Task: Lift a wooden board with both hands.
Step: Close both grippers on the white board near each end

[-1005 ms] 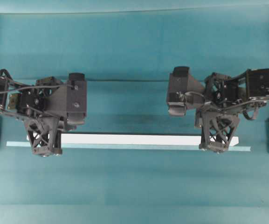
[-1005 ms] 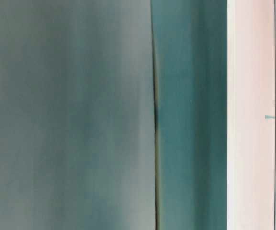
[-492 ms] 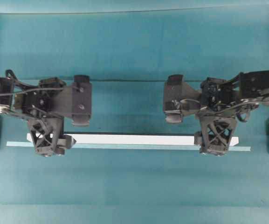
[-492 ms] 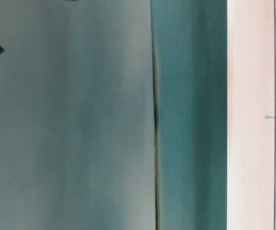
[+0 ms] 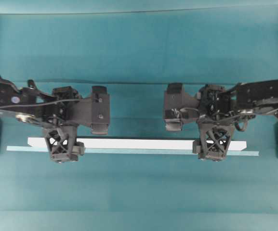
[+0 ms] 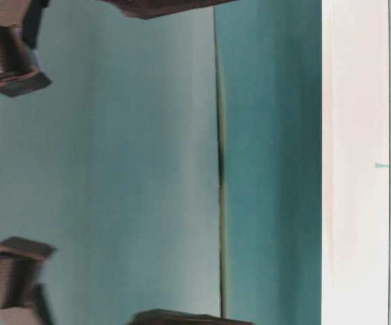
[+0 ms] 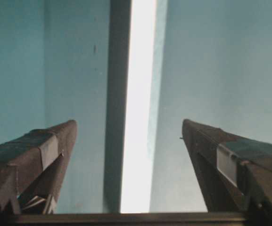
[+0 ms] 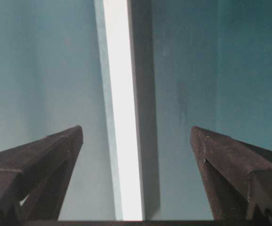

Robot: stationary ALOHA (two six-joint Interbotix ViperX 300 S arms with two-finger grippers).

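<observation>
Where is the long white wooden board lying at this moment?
In the overhead view, the long white wooden board lies flat across the teal table, along the pale teal tape line, with the open left end effector and right end effector above its ends.

The overhead view is being lit evenly from above, and soft shadows are being cast beneath both arms. The wooden board (image 7: 138,117) is being blown out to featureless white in both wrist views, with a dark shadow band lying beside it. The table-level view is being rendered hazy, its dark shapes at the left edge being smeared by blur.
</observation>
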